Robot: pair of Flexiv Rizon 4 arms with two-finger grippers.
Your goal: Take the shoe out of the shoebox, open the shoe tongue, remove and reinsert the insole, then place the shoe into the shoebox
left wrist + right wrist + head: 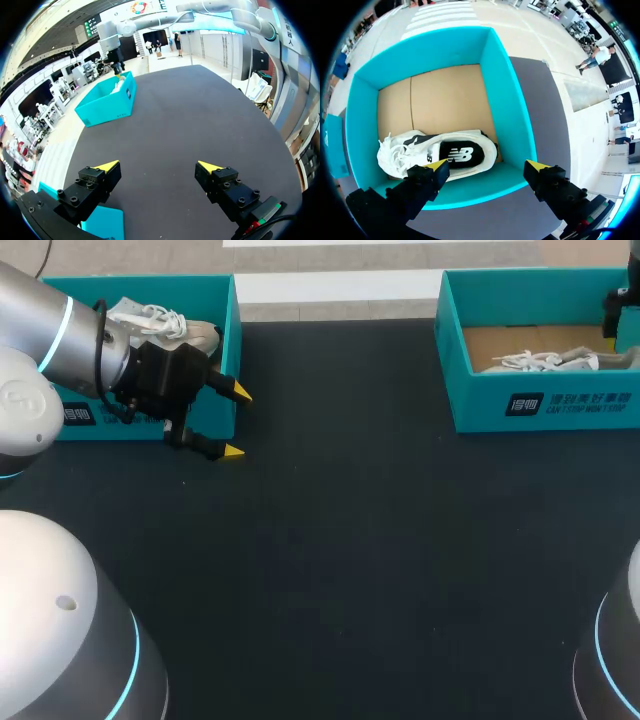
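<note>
In the head view, the left pincer stands wide and holds nothing, just beside the corner of the left shoebox, in which a second white shoe lies. The right shoebox is well apart at the other side, with the white sneaker on its cardboard floor. The dark surface stretches between the 2 boxes. I judge that it gives good room to lay the sneaker down for the work on the tongue and the insole.

In the left wrist view, the 2 fingers are far apart, with only the dark surface between and ahead of them. The right shoebox is far ahead.

In the right wrist view, the right pincer hovers wide above the right shoebox and grips nothing. The white sneaker lies under it, close against the near wall, with loose laces at one end and its dark insole showing.

The step in hand seems to be drawing back after putting the sneaker into the box. I would keep the 2 fingers open, away from the laces and the wall. Then I would move the empty pincer away and leave the sneaker in the box.
</note>
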